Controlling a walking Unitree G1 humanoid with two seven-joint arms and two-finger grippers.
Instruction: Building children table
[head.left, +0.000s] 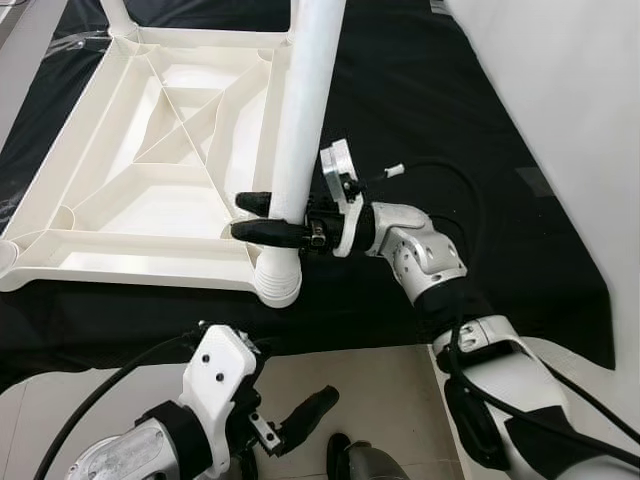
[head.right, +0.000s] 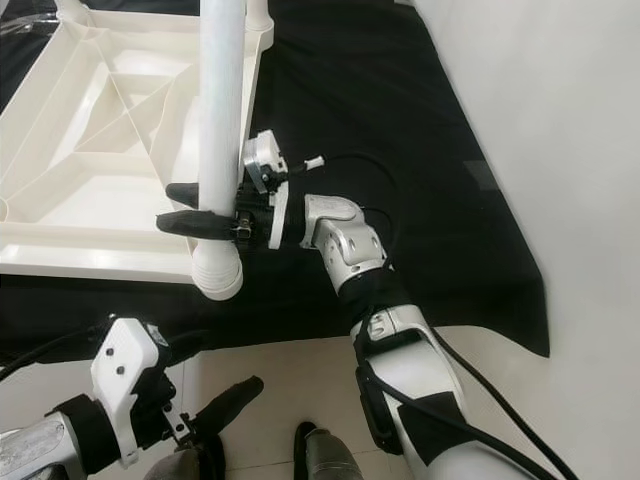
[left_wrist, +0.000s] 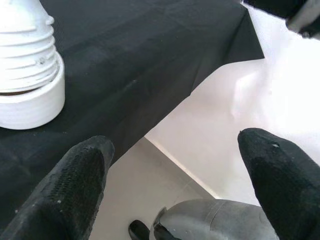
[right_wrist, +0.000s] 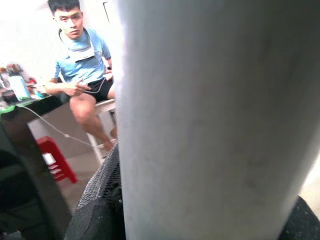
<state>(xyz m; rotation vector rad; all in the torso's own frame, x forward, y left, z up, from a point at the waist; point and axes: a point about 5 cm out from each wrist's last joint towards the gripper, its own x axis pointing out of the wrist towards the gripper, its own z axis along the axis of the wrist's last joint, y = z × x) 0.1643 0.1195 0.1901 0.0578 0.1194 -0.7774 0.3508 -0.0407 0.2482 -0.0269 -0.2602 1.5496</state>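
Closest to us, down low, our left claw (head.left: 300, 415) hangs over the pale floor (head.left: 380, 390) with its two black fingers (left_wrist: 75, 185) spread wide and nothing between them. Just past it the floor meets the edge of a black cloth (head.left: 480, 200) that is spread out flat. On this cloth lies the white plastic tabletop (head.left: 150, 170) of the little table, turned upside down, so we can see the ribs that cross its underside. At the near corner of the tabletop a white table leg (head.left: 305, 110) stands up, a bit tilted. Its ridged bottom end goes into a round white socket (head.left: 278, 280) at that corner. We can see those ridges up close from our left wrist too. Our right claw (head.left: 268, 218) reaches in from the right and is clenched on the leg, low down, just above the ridges. One black finger is on the near side of the leg and one is on the far side. From our right wrist the leg looks like a big white wall right in front of us, with a black finger pressed against it at each side. Far behind it a person (right_wrist: 82, 65) in a light blue shirt sits on a white seat. A small red stool (right_wrist: 55, 160) stands near them on the floor, and a dark desk (right_wrist: 25, 150) is in front of them.
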